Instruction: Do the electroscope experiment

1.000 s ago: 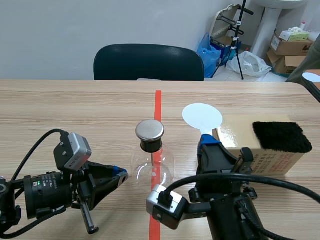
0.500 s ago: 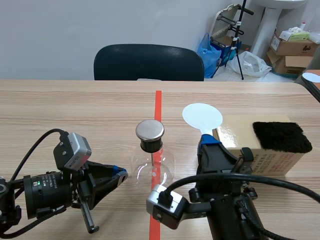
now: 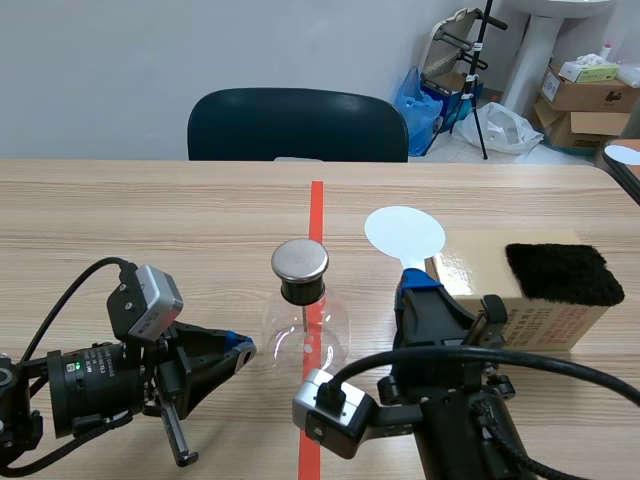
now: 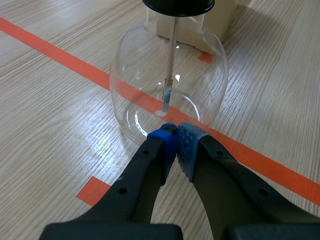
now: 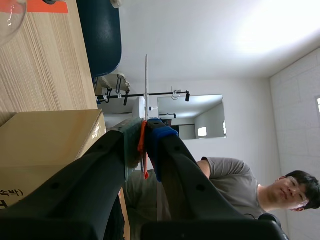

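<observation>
Tabletop of pale wood carries the whole setup, with an orange-red tape line running toward 12 o'clock. At the scene's 8 o'clock the left end effector lies low. Its pads are pressed together on nothing, as the left wrist view confirms, and the tips sit just at the lower wall of the electroscope. Whether they touch the glass cannot be told.

The electroscope, a clear round flask with a black stopper and a metal cap, stands upright on the tape line near the middle.

At the flask's 3 o'clock the right end effector points upward, clamped on the handle of a white paddle. The paddle's round disc stands between 2 and 3 o'clock from the cap, apart from it. The right wrist view shows the paddle edge-on between the closed fingers.

At 3 o'clock again sits a cardboard box with a black fur pad on top.
</observation>
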